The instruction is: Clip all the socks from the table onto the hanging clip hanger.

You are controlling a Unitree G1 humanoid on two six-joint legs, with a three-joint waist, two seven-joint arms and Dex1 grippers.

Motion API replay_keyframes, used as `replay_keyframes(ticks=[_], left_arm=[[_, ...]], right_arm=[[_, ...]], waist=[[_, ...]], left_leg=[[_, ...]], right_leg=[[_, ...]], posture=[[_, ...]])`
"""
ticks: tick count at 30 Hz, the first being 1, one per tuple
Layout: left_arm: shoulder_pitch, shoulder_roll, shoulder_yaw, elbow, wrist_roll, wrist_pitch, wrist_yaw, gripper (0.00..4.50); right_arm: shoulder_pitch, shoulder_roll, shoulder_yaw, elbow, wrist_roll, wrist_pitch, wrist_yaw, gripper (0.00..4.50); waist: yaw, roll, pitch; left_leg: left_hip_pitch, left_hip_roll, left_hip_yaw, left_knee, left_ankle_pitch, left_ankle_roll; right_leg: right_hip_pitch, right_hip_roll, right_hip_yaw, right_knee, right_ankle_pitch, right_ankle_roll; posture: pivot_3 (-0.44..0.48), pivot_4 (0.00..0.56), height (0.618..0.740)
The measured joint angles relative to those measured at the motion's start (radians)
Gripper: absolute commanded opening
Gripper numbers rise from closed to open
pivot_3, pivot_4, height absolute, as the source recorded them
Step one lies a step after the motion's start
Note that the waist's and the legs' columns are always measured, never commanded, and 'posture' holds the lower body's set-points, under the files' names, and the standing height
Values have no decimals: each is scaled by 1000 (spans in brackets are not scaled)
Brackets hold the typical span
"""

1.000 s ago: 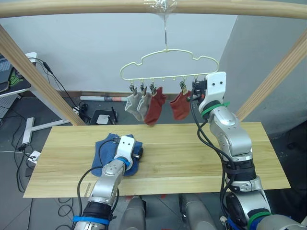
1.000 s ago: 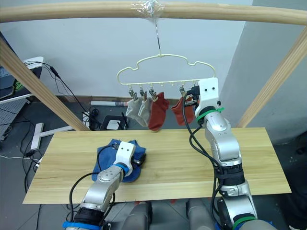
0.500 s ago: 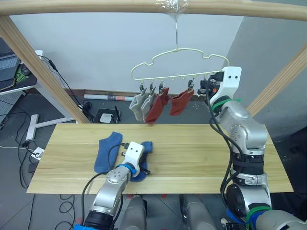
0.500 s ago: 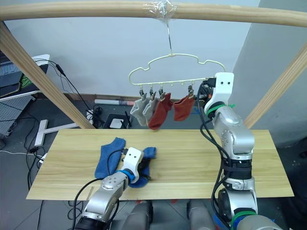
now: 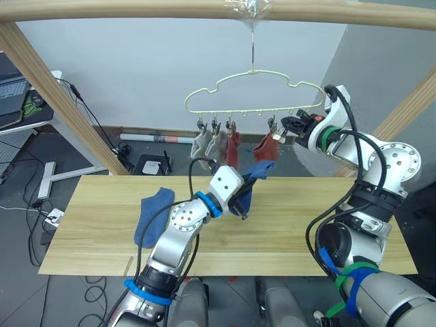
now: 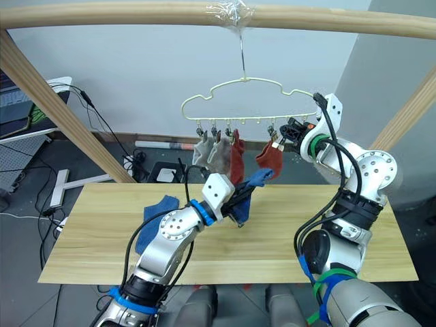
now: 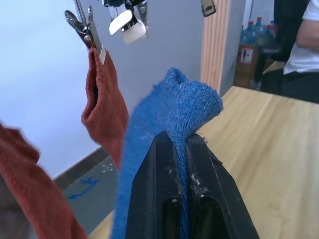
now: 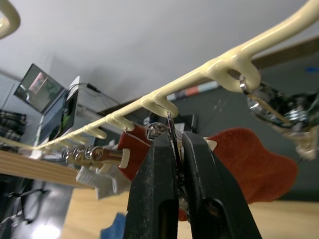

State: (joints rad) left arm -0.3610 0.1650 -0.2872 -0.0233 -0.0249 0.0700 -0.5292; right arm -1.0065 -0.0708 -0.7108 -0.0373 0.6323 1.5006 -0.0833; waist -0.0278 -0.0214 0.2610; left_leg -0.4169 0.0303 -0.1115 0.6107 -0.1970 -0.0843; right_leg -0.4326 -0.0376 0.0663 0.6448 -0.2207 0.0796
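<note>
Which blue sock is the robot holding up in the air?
The blue sock pinched in the left gripper, lifted toward the clip hanger. The other blue sock lies flat on the table.

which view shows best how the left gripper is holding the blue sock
The left wrist view: the left gripper is shut on the blue sock, with fabric pinched between its fingers. The eye views show the sock lifted above the table.

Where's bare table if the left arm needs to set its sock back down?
The table is bare from the middle to its right end, and along the near edge. The left part holds the other blue sock. The left gripper grips a blue sock under the crowded clip hanger.
</note>
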Motion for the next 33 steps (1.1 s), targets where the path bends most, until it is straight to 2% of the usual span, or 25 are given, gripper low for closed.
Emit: replay_keyframes(ticks=[5, 12, 25, 33], left_arm=[[-54, -45, -13, 62, 45, -87, 46, 27], [-94, -61, -11, 115, 90, -179, 105, 27], [-73, -22, -1, 108, 134, -277, 127, 27], [-83, -37, -1, 116, 150, -296, 147, 27]], right_arm=[[-17, 36, -53, -25, -3, 71, -25, 0], [-11, 54, -60, -65, -6, 94, -37, 0], [-15, 38, -65, -65, -9, 96, -37, 0], [-27, 55, -83, -62, -7, 98, -62, 0]], waist=[[0, 0, 0], [-1, 0, 0], [-1, 0, 0], [-2, 0, 0]], left_leg=[[0, 0, 0, 0, 0, 0], [0, 0, 0, 0, 0, 0], [0, 0, 0, 0, 0, 0], [0, 0, 0, 0, 0, 0]], right_leg=[[1, 0, 0, 0, 0, 0], [1, 0, 0, 0, 1, 3], [1, 0, 0, -1, 2, 5], [1, 0, -1, -1, 2, 5]], posture=[[-33, 246, 740], [-42, 239, 740], [-38, 225, 740], [-38, 225, 740]])
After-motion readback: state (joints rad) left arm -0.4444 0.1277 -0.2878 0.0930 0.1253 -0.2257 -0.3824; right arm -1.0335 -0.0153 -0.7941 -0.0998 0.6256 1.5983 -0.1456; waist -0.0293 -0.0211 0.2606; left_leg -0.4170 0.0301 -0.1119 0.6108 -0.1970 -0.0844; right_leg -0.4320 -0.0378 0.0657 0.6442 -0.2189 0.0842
